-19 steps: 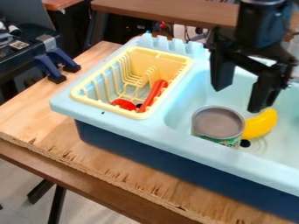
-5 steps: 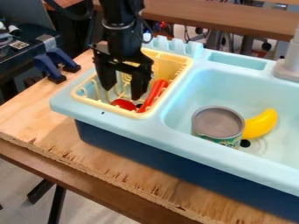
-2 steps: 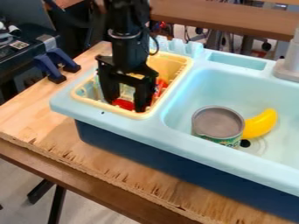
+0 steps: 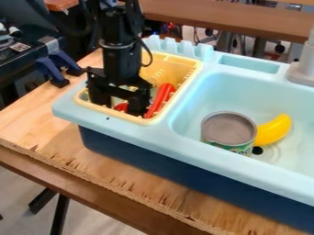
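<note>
The black gripper [image 4: 120, 105] is down in the front left part of the yellow dish rack [image 4: 174, 61], with its fingers spread apart. Between and behind the fingers, part of the red round piece shows low in the rack. A red handle [image 4: 160, 98] leans at a slant just right of the right finger. Whether the fingers touch any red part, I cannot tell. The arm hides much of the rack's left side and wires.
In the light blue sink basin [image 4: 211, 92] to the right, a metal can [image 4: 229, 129] stands beside a yellow banana-like item [image 4: 273, 130]. A grey faucet [image 4: 305, 64] rises at the right edge; blue clamps [image 4: 58, 66] are at the left.
From above the sink basin the gripper has moved left to the rack and lowered into it. Most recently it shifted a little left, uncovering the red handle. The can and yellow item kept their places.
</note>
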You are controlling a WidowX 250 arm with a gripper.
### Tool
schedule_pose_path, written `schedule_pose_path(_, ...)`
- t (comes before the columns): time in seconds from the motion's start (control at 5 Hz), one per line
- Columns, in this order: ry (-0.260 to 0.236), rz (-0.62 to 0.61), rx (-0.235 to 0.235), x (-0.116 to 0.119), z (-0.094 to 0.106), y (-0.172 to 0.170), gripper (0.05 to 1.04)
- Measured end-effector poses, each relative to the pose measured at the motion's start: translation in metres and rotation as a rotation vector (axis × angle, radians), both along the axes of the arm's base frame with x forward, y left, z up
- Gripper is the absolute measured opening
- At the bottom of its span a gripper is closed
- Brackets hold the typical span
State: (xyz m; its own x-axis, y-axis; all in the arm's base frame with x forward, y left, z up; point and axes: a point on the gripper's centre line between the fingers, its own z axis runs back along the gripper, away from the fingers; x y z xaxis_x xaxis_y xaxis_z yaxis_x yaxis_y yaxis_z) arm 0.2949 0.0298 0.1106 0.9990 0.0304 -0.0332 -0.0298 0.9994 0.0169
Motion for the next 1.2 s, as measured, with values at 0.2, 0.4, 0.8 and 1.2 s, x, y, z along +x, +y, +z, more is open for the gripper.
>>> schedule_pose_path(0.2,0.002,0.003,0.0,-0.001,0.0,0.002,0.971)
schedule_pose_path(0.4,0.002,0.006,0.0,0.0,0.0,0.002,0.772)
schedule_pose_path(0.8,-0.021,-0.056,0.02,0.01,0.013,-0.002,0.751)
schedule_pose_path(1.2,-0.092,-0.147,0.193,0.031,0.081,-0.026,0.75)
